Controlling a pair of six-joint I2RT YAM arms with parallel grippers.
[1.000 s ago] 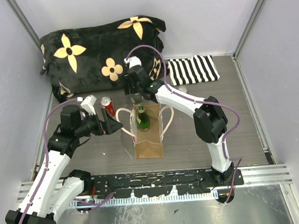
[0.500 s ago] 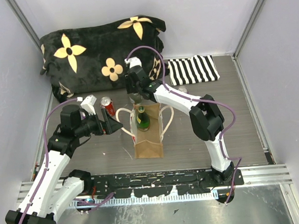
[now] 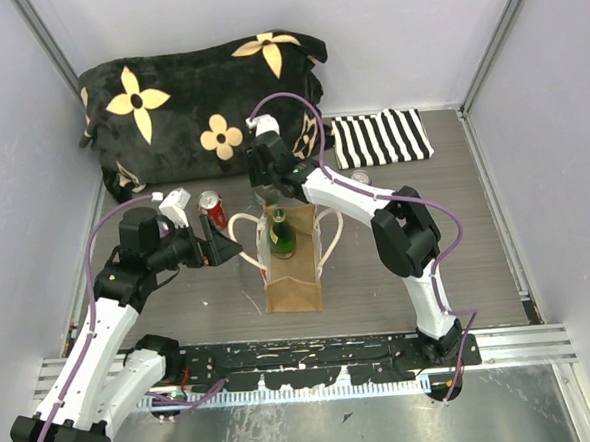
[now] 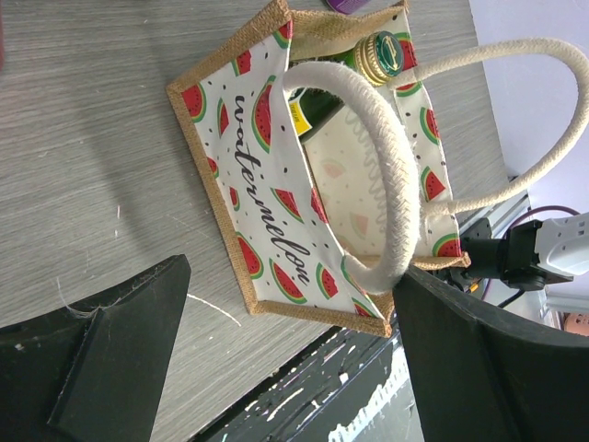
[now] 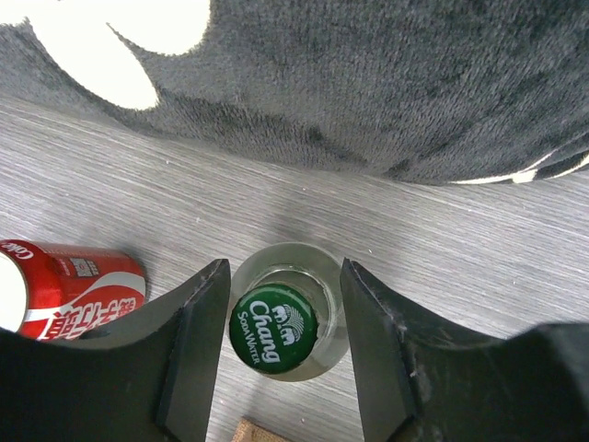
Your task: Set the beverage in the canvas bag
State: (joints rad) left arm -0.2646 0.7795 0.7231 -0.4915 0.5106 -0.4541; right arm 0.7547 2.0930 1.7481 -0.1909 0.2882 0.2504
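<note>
Grey desk (image 3: pixel 457 241), bottle (image 3: pixel 281 236) upright in canvas bag (image 3: pixel 293 286), right gripper (image 5: pixel 284 267) parted over the cap of a clear bottle behind the bag, left gripper (image 4: pixel 293 273) spread wide nearby.

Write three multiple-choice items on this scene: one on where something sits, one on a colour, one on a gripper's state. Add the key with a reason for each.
1. Where is the green bottle?
A. Lying flat outside the bag
B. Standing inside the canvas bag
C. Balanced on the bag's handles

2. What colour is the clear bottle's cap?
A. Blue
B. Yellow
C. Green

3. How does the right gripper stand?
A. Open, a finger on either side of the cap
B. Shut on the cap
C. Shut on the bag

Key:
1 B: the top view shows the bottle upright between the bag's walls.
2 C: the right wrist view shows a green cap with white lettering.
3 A: the same view shows the fingers spread wider than the cap.
</note>
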